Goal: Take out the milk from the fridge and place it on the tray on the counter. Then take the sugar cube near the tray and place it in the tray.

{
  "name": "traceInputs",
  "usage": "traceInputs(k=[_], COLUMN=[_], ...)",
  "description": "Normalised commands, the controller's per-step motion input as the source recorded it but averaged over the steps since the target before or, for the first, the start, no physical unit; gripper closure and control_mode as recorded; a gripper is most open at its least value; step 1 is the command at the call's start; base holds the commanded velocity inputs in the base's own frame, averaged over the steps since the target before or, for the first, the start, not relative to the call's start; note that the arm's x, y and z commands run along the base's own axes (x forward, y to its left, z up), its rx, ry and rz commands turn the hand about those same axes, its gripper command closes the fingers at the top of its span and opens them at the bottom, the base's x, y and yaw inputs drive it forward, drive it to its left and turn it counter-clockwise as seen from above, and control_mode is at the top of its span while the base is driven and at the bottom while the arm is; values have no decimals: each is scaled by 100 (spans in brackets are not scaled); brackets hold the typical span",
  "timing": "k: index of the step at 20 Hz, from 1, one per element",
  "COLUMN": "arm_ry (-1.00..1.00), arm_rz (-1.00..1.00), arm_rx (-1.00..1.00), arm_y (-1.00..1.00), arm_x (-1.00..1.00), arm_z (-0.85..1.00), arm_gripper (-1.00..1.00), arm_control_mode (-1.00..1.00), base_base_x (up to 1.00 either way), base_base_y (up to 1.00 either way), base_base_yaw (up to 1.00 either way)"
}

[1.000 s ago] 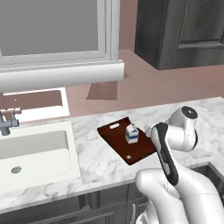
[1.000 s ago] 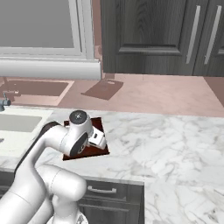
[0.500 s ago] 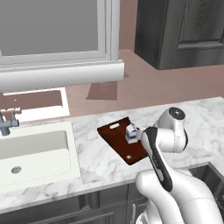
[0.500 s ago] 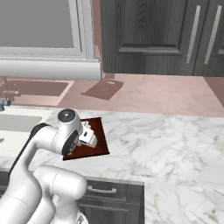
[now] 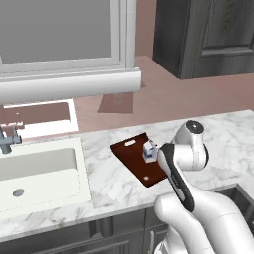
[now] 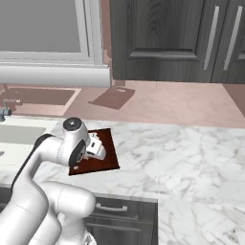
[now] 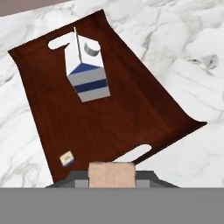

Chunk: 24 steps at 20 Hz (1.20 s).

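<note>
On veined marble counter [image 7: 183, 52] | flat reddish-brown tray [image 7: 131, 109] | gabled milk [image 7: 86, 70] upright | tool [image 7: 111, 174] pinching beige sugar cube [image 7: 111, 173]

One flat dark reddish-brown rectangular tray [image 7: 131, 105] with two slot handles. One small white gabled milk carton [image 7: 85, 72] with a blue band. One white marble counter [image 5: 228, 134]. One white sink basin [image 5: 39, 171], far left.

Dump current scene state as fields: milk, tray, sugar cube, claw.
milk: upright on the tray, near one slot-handle end
tray: flat on the counter
sugar cube: beige block between the claw's fingertips, over the tray's other end
claw: shut on the sugar cube
other: small tan piece lying on the tray near a corner, identity unclear
</note>
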Motion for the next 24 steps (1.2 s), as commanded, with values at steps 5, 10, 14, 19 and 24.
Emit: traceInputs(k=[5,10,14,19,24], arm_ry=[0,0,0,-3,-18], arm_rz=[1,1,1,1,0], arm_rx=[0,0,0,0,-2], arm_y=[9,12,11,16,17], arm_x=[1,0,0,-3,-43], arm_z=[-37,-46,-45,-54,-47], arm_gripper=[100,100,100,100,100], arm_control_mode=[-100,-100,-100,-100,-100], base_base_x=[0,0,0,0,0], base_base_y=[0,0,0,0,0], base_base_yaw=[0,0,0,0,0])
